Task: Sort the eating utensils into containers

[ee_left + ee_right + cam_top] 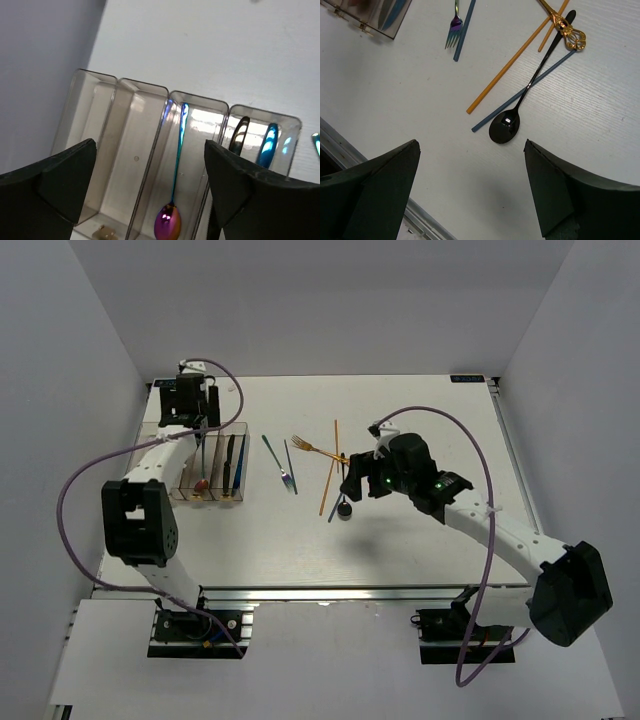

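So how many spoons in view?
2: a glossy black spoon loose on the white table, an iridescent blue-purple spoon in the third clear plastic bin from left. Others may be hidden.

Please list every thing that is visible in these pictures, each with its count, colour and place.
containers: four, clear, joined, left side of table
rainbow spoon: one, blue handle, third bin from left
bin utensils: two, black and blue, fourth bin, kind unclear
rainbow fork: one, on table right of bins
black spoon: one, mid table
blue sticks: two, one beside that fork, one crossing the black spoon
orange sticks: two, mid table
gold fork: one, mid table
table: one, white
left gripper: open, above containers
right gripper: open, above table
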Controlling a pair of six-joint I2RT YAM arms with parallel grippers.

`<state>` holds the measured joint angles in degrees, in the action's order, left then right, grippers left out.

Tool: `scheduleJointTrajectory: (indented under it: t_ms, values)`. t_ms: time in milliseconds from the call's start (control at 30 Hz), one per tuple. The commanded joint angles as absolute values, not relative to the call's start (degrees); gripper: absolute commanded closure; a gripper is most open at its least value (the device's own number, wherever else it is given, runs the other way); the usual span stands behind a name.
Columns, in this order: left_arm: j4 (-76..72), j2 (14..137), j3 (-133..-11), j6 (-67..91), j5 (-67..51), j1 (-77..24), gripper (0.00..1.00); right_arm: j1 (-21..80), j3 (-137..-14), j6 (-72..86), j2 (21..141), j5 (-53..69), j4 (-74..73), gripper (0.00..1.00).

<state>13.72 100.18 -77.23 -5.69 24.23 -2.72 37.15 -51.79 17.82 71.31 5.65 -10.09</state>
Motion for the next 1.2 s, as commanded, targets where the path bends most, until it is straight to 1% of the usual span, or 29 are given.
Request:
scheduleJointTrajectory:
  t_ms: [0,67,133,200,233,267,300,333,367,433,467,533,567,633,667,833,933,967,1167]
  values:
    - [16.24,89.84,-80.06,2.77,27.41,-2.46,0.02,37.0,-55.54,19.07,74.43,3.61,-9.49,0.11]
    - [18.62,83.87,-81.04,7.27,28.47,-2.46,0.02,36.56,-56.77,22.58,77.06,4.91,-9.14,0.11]
    - [22.57,77.21,-79.38,14.31,29.79,-2.46,0.02,35.43,-56.87,26.43,78.31,8.34,-6.96,0.11]
    - [25.12,72.62,-76.66,17.47,26.74,-2.46,0.02,34.9,-56.78,27.16,80.15,10.45,-5.54,0.14]
    - [25.31,67.9,-72.38,17.75,25.15,-2.46,0.02,34.81,-56.95,27.07,80.68,9.5,-5.28,0.17]
    - [25.14,65.42,-69.55,17.93,24.18,-2.46,0.02,34.8,-57.56,26.72,81.55,7.4,-5.71,0.26]
    - [24.27,63.04,-66.56,18.54,22.69,-2.46,0.02,34.98,-58.35,26.28,82.35,4.08,-5.54,0.31]
    - [23.56,58.06,-60.27,18.72,19.98,-2.46,0.02,35.76,-59.84,25.58,83.4,1.35,-9.19,0.31]
    - [22.42,55.75,-57.25,19.42,19.26,-2.46,0.02,36.47,-64.55,23.84,87.06,-6.34,-12.19,0.31]
    - [22.06,51.79,-51.97,20.3,17.06,-2.46,0.02,37.79,-69.94,22.51,92.0,-11.49,-18.6,0.33]
    - [22.32,48.81,-47.94,20.48,16.88,-2.46,0.02,37.97,-72.05,22.24,96.46,-14.3,-23.07,0.4]
    - [22.76,46.16,-44.66,20.3,17.22,-2.72,0.02,37.88,-74.44,22.5,99.31,-15.38,-24.34,0.47]
    - [22.76,43.71,-42.47,20.48,17.05,-2.81,0.02,37.88,-74.18,22.85,100.71,-15.82,-23.74,0.55]
    - [23.2,41.93,-41.84,20.57,16.53,-4.3,0.02,38.06,-73.92,23.47,101.77,-16.26,-22.77,0.61]
    - [22.59,41.23,-41.57,20.57,16.52,-5.0,0.02,38.23,-74.35,23.64,103.17,-16.26,-22.76,0.62]
    - [23.46,42.54,-42.1,19.86,15.91,-7.91,0.02,41.48,-80.32,23.99,108.88,-17.84,-26.01,0.62]
    - [23.56,42.98,-42.1,19.51,14.94,-8.52,0.02,42.54,-81.56,24.87,111.52,-18.46,-26.98,0.63]
    - [23.47,42.98,-42.1,19.42,14.77,-8.61,0.02,42.71,-81.82,25.05,111.97,-18.72,-26.98,0.67]
    - [23.47,43.24,-42.01,19.34,14.5,-9.23,0.02,43.24,-81.65,26.1,113.47,-20.56,-26.89,0.73]
